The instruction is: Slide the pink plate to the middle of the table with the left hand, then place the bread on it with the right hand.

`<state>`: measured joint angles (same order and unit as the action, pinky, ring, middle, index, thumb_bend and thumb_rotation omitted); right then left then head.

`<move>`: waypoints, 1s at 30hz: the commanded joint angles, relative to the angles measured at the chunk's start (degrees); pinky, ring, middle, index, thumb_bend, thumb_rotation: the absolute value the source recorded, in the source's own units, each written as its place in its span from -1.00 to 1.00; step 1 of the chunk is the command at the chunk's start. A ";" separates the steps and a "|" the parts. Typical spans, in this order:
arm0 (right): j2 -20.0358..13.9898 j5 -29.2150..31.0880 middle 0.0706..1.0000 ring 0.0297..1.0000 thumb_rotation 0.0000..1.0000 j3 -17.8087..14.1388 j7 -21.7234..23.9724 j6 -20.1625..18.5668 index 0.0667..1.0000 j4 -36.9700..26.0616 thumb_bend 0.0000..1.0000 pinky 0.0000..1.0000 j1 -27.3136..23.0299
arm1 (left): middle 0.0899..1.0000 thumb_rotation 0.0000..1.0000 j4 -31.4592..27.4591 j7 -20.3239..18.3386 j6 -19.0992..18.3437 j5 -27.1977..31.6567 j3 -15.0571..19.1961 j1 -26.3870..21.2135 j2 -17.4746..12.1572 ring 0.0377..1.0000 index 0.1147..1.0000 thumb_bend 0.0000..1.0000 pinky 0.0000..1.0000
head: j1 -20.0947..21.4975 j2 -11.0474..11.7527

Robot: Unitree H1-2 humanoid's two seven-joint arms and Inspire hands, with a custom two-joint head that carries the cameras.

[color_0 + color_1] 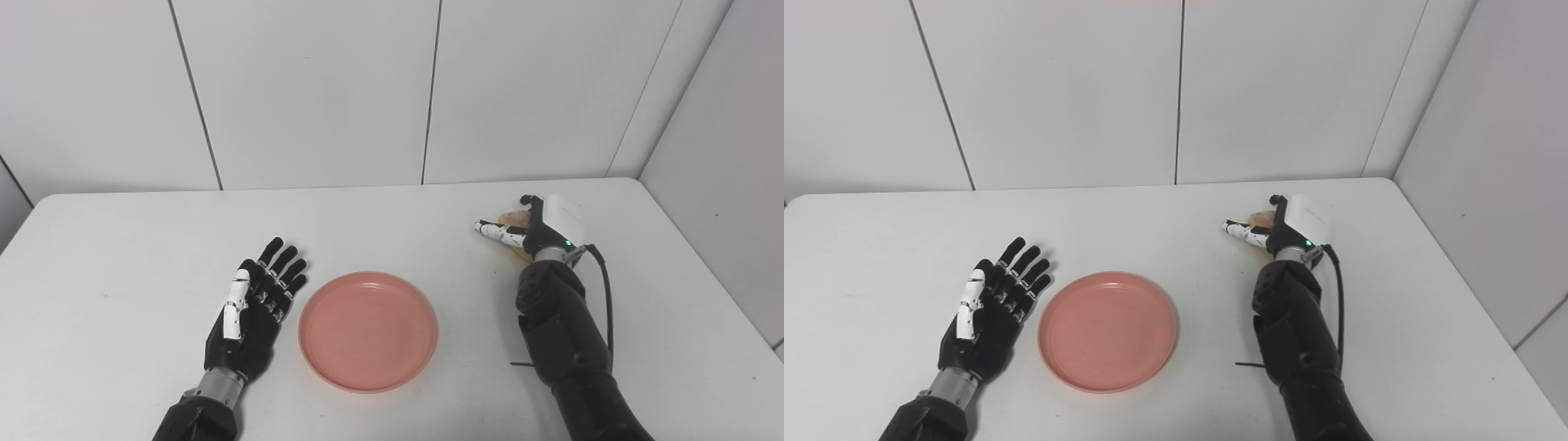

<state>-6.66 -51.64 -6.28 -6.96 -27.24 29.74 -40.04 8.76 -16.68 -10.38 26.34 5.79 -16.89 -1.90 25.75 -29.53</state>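
Observation:
The pink plate [367,331] lies flat near the middle of the white table [392,220], towards the front. My left hand [257,306] rests open and empty just left of the plate, fingers spread, not touching it. My right hand [530,229] is at the right of the table, over a small tan piece of bread [514,216]. Its fingers curl around the bread, which is mostly hidden by the hand. I cannot tell whether the bread is off the table. In the right eye view the plate [1107,331] and the right hand [1277,229] stand the same way.
White wall panels [392,92] rise behind the table, and a wall runs along its right side. A black cable [606,294] hangs from the right wrist. The table's right edge [704,269] is near the right arm.

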 commanded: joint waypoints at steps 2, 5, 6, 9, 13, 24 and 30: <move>-1.86 -0.70 0.46 0.46 0.10 -0.16 -1.06 0.34 0.55 0.08 0.94 0.33 -3.56 | 0.85 1.00 0.46 1.37 -2.74 -0.26 0.29 1.52 -0.44 0.82 0.81 -0.36 0.90 | -0.01 -0.23; -2.20 -0.52 0.50 0.51 0.03 -0.38 -1.28 0.34 0.55 0.79 0.91 0.37 -3.86 | 0.85 1.00 0.38 1.40 -2.90 -0.22 0.32 1.49 -0.41 0.83 0.81 -0.36 0.91 | -0.01 -0.25; -2.36 -0.56 0.53 0.54 0.00 -0.42 -1.23 0.34 0.56 1.06 0.90 0.39 -3.94 | 0.85 1.00 0.50 1.21 -2.79 -0.17 0.30 1.46 -0.46 0.83 0.82 -0.36 0.91 | -0.01 -0.25; -2.64 -1.09 0.61 0.62 -0.09 -0.85 -0.58 0.33 0.62 1.98 0.89 0.46 -4.27 | 0.85 1.00 0.65 1.12 -2.69 -0.16 0.29 1.45 -0.47 0.83 0.82 -0.35 0.91 | -0.01 -0.25; -2.76 -3.10 0.67 0.65 -0.14 -1.73 1.12 0.32 0.68 3.16 0.89 0.47 -4.69 | 0.85 1.00 0.52 1.07 -2.66 -0.24 0.23 1.56 -0.49 0.83 0.82 -0.36 0.91 | -0.01 -0.25; -1.68 -8.37 0.17 0.01 -0.61 -4.64 4.86 0.32 0.50 1.72 0.67 -0.17 -4.54 | 0.84 1.00 0.21 1.21 -3.00 -0.22 0.27 1.65 -0.61 0.82 0.80 -0.35 0.90 | 0.00 -0.85; -1.40 -10.75 -0.09 -0.14 -0.91 -4.54 7.14 0.32 0.11 -0.61 0.25 -0.31 -3.93 | 0.84 1.00 0.10 1.16 -3.06 -0.08 0.28 1.66 -0.53 0.82 0.81 -0.35 0.91 | 0.01 -0.97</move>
<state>-7.38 -61.17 -10.69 -0.01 -27.23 31.01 -41.92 8.36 -16.58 -10.58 26.35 5.97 -16.66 -1.99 25.84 -30.41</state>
